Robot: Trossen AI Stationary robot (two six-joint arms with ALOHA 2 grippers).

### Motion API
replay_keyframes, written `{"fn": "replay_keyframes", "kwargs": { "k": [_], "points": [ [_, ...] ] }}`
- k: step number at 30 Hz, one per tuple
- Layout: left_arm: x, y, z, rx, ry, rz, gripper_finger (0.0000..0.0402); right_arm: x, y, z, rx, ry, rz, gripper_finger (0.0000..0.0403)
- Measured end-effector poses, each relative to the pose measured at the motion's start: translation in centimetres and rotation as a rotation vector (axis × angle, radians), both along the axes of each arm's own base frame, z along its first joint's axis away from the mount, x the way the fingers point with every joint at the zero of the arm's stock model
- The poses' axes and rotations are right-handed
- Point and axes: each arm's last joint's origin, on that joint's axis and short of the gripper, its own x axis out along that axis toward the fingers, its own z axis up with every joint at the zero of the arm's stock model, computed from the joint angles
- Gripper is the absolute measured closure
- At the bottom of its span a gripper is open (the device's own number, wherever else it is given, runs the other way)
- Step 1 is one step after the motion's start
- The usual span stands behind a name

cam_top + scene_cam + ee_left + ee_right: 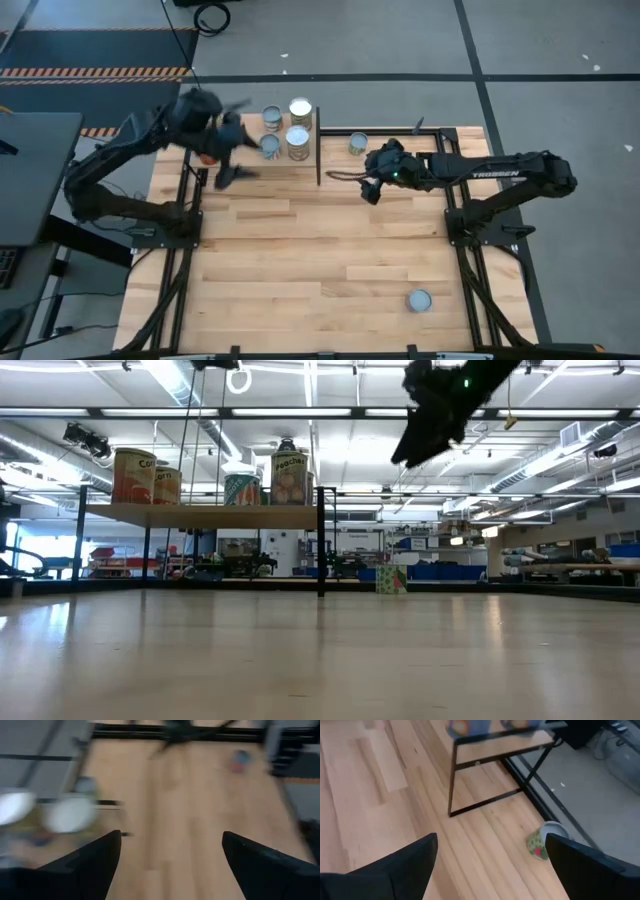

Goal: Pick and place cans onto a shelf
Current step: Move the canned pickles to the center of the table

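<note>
High view: both grippers, left (pixel 228 160) and right (pixel 368 187), are held open and empty beside the shelf (pixel 318 150) of cans (pixel 298 143).

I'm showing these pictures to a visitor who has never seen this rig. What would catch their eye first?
Probably the shelf at the table's far edge, with six cans on top. Next, the two dark arms over the table's far half, the left pincer and right pincer both open and empty. Two stray cans stand out too: a green one right of the shelf and a blue one near the front right.
</note>
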Motion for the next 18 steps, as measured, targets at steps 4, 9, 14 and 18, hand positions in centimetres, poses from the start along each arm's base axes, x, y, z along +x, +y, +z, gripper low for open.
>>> {"fn": "replay_keyframes", "kwargs": {
  "k": [4,9,14,18],
  "points": [
    [-0.6,-3.2,-1.4,-0.053,-0.004,-0.092,0.0049,-0.4,-2.3,-2.7,0.033,-0.050,0.016,0.0010],
    [-0.9,-5.7,-3.8,-0.106,-0.013,-0.118,0.0049,-0.5,-6.4,-4.9,-0.068,0.038,0.061,0.0005],
    [-0.8,-7.3,-6.0,-0.100,-0.004,-0.137,0.0049,-0.7,-12.3,-7.0,0.003,0.100,0.084,0.0004],
    [-0.5,-8.3,-8.0,-0.128,0.014,-0.140,0.0049,-0.6,-15.9,-8.1,0.042,0.123,0.101,0.0003]
  ]
}}
